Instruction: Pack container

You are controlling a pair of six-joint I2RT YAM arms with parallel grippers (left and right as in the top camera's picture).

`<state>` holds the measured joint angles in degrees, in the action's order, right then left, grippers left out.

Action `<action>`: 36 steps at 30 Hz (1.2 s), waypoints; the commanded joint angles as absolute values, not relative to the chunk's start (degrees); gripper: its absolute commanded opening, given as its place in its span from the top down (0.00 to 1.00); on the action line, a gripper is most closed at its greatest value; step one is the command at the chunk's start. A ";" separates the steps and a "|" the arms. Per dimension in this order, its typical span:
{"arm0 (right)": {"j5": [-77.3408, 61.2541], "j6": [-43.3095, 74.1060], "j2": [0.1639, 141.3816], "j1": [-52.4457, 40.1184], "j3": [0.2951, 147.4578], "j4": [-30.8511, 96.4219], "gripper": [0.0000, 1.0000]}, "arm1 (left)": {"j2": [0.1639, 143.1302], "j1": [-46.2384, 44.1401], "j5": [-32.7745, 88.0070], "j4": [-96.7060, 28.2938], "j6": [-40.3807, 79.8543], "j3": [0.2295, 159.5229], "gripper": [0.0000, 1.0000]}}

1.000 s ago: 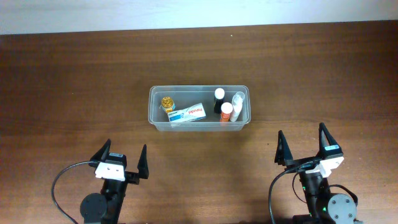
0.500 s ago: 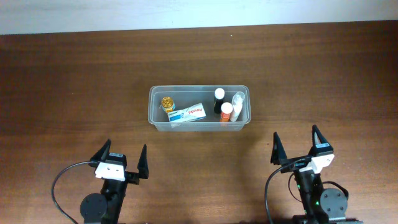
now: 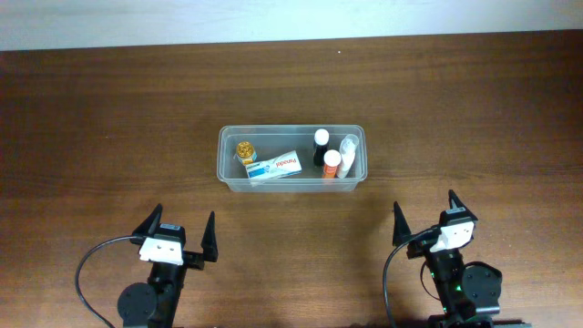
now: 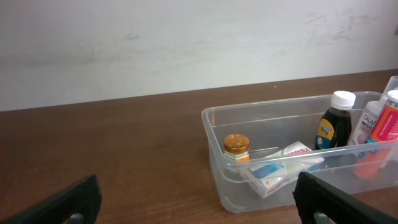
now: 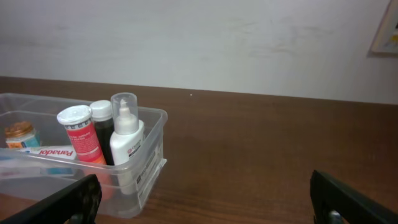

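Observation:
The clear plastic container [image 3: 224,169] stands in the middle of the table. Inside it are a gold-capped jar [image 3: 244,149], a white and blue box [image 3: 273,167], a dark bottle with a white cap [image 3: 321,144], an orange bottle [image 3: 332,164] and a white bottle [image 3: 348,153]. The container also shows in the left wrist view [image 4: 214,155] and in the right wrist view [image 5: 149,155]. My left gripper [image 3: 178,237] is open and empty near the front left. My right gripper [image 3: 426,219] is open and empty near the front right.
The brown wooden table [image 3: 109,128] meets a white wall [image 3: 273,18] at its far edge. Black cables [image 3: 86,264] loop beside both arm bases.
My right gripper has pulled back toward the front edge, shifted a little left and turned slightly. The left arm and the container have not moved.

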<state>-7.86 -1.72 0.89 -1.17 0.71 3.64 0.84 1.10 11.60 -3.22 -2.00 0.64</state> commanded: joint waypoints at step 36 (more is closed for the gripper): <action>-6.92 -4.27 0.19 -0.25 0.32 3.92 0.02 | 0.30 1.28 11.60 -3.53 -2.68 0.51 0.01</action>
<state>-7.42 -3.68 0.89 -0.56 0.71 3.68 0.84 1.10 11.62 -3.22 -2.00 0.64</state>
